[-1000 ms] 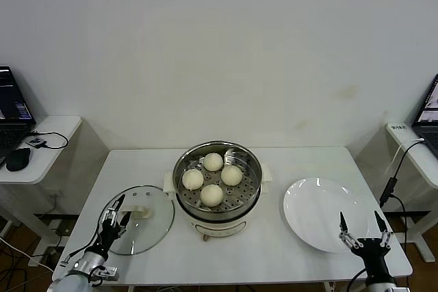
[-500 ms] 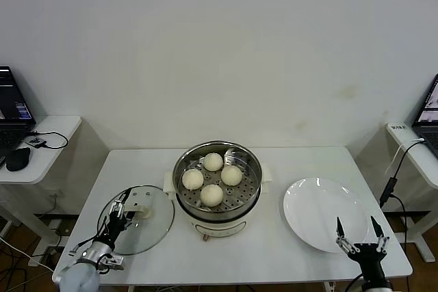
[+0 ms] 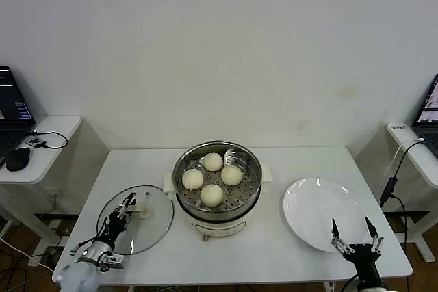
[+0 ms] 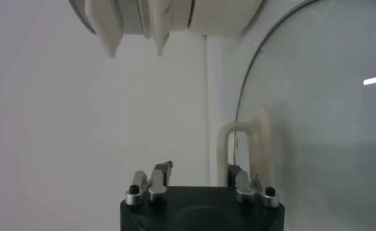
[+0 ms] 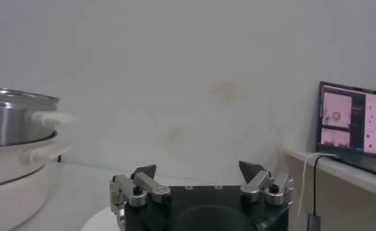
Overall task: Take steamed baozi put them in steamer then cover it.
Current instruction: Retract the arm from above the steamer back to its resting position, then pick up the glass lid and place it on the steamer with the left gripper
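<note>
My left end effector [image 3: 123, 211], half spread, straddles the cover [image 3: 137, 219] handle to lift it; right end effector [image 3: 354, 236] idles, spread, buns [image 3: 212, 195] in steamer [image 3: 217, 184].

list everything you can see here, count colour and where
steamed baozi: four, cream-white, on the perforated tray in the steamer
steamer: one, steel on cream-white base, table centre
cover: one, clear glass, flat on the table left of the steamer
plate: one, white, table right
table: one, white
laptops: two, on side desks, far left and far right
left hand: black, half open, over the cover beside its handle
right hand: black, open, at the plate's near edge
</note>
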### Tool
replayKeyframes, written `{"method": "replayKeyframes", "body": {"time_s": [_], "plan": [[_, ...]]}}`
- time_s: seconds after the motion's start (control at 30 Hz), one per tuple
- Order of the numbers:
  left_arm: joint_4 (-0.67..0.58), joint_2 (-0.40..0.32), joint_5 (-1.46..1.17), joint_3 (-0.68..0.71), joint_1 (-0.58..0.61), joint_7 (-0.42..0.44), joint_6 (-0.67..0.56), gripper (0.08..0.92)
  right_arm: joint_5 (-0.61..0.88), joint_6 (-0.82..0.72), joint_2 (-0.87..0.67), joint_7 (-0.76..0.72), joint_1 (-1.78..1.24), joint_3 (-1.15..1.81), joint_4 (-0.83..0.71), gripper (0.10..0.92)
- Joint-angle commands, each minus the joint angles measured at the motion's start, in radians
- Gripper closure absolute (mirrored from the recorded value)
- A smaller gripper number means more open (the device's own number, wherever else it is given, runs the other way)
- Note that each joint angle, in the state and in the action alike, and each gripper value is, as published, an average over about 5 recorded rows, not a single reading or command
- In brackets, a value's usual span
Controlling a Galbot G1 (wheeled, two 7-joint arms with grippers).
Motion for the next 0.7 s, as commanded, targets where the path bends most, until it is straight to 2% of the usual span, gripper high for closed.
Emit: {"method": "replayKeyframes", "body": {"time_s": [0.03,0.27,0.4,0.5,0.7], "plan": [[0.0,-0.003,0.009,-0.014,0.003,-0.031,0.001,0.657,-0.004,0.001,-0.003,-0.002,-0.002,-0.011,-0.001,0.203],[-0.124,0.007,-0.04,-0.049,0.068,-0.045,0.034,0.841,-0.009,0.006,-0.006,-0.002,-0.005,-0.021,0.004,0.203],[-0.245,0.019,-0.088,-0.081,0.146,-0.021,0.108,0.862,-0.013,0.009,-0.007,-0.002,-0.008,-0.023,0.008,0.203],[-0.361,0.032,-0.116,-0.109,0.215,0.017,0.206,0.862,-0.017,0.011,-0.009,-0.002,-0.008,-0.027,0.01,0.202],[-0.558,0.057,-0.12,-0.179,0.274,0.158,0.349,0.862,-0.027,0.015,-0.008,-0.001,-0.005,-0.038,0.008,0.203]]}}
